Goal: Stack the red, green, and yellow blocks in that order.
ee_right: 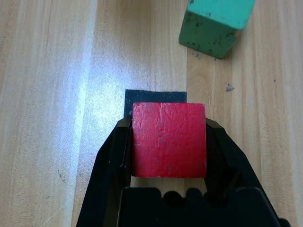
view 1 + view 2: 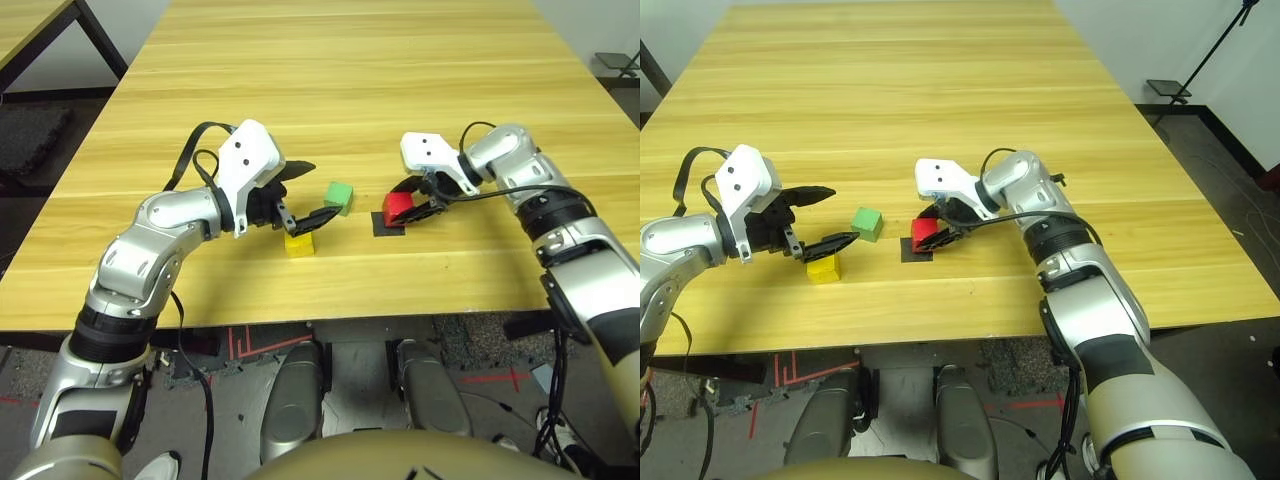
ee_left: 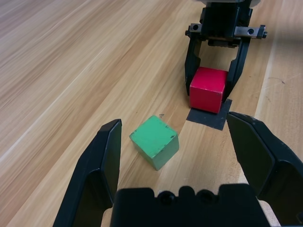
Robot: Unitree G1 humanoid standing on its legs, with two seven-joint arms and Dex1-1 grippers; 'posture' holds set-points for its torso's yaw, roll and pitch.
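Note:
My right gripper (image 2: 404,208) is shut on the red block (image 1: 169,139), one black finger on each side. The block is at the black square patch (image 3: 208,118), on it or just above. The green block (image 2: 339,197) lies on the table a little left of the red one, turned at an angle. My left gripper (image 2: 322,190) hovers open just left of the green block, fingers (image 3: 106,156) spread wide and pointing toward it, touching nothing. The yellow block (image 2: 299,244) rests on the table under the left gripper's nearer finger, close to the front.
The wooden table (image 2: 350,80) stretches far back beyond the blocks. Its front edge (image 2: 300,315) runs beneath my arms. Another table's corner (image 2: 40,30) stands at the far left, across a gap of floor.

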